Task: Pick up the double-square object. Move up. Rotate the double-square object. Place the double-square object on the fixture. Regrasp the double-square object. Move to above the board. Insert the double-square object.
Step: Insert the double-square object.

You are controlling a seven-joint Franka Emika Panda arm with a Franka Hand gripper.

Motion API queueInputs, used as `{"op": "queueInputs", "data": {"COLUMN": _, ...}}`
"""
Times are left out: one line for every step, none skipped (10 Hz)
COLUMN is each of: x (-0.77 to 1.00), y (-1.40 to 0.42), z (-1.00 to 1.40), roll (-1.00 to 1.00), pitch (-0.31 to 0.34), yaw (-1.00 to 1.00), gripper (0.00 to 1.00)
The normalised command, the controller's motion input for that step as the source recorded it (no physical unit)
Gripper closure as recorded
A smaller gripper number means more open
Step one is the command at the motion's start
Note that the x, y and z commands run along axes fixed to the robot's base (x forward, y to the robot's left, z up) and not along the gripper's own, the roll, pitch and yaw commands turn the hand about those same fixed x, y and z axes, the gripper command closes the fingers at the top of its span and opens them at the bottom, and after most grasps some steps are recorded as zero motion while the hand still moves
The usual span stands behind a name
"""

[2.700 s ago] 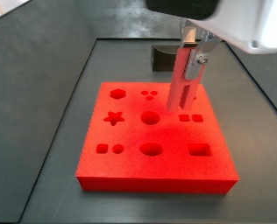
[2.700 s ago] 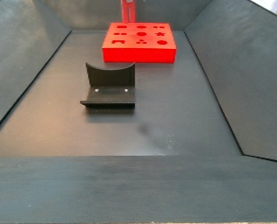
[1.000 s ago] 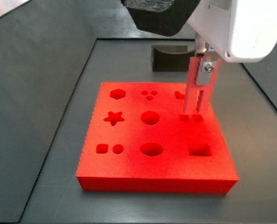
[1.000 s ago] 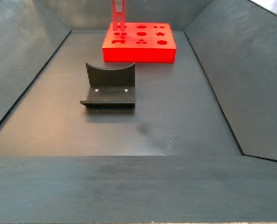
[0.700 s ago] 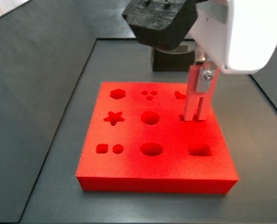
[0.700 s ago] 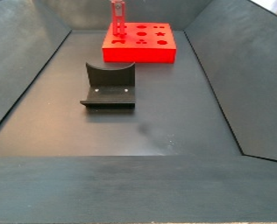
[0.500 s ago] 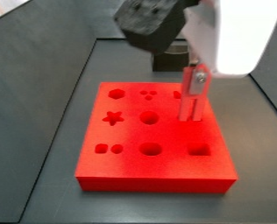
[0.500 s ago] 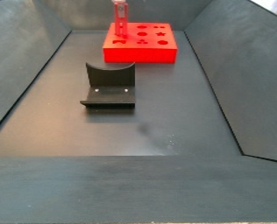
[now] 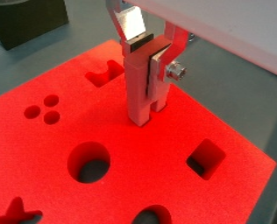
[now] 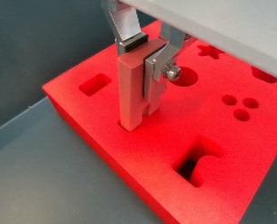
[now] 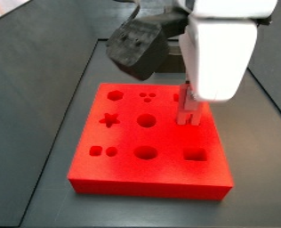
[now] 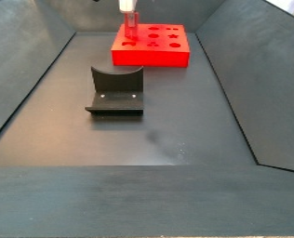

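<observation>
Gripping the double-square object (image 9: pixel 140 87) upright on the board (image 9: pixel 235 197), gripper (image 9: pixel 151 54).

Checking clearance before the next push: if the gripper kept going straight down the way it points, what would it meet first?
The board. The gripper points down at it, jaws shut on the double-square object, whose lower end already sits at the board's top face, apparently entering a hole.

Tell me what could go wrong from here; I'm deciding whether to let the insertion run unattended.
The end effector holds the double-square object upright, its lower end at the board surface. If it is off the paired holes, pushing could jam it. The thin piece could also tilt between the fingers under load.
</observation>
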Motion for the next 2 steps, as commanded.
{"op": "queueInputs", "data": {"x": 0.00, "y": 0.00, "z": 0.00, "roll": 0.00, "pitch": 0.013, "yaw": 0.00, "gripper": 1.00}}
{"op": "queueInputs", "data": {"x": 0.00, "y": 0.00, "z": 0.00, "roll": 0.00, "pitch": 0.000, "yaw": 0.00, "gripper": 1.00}}
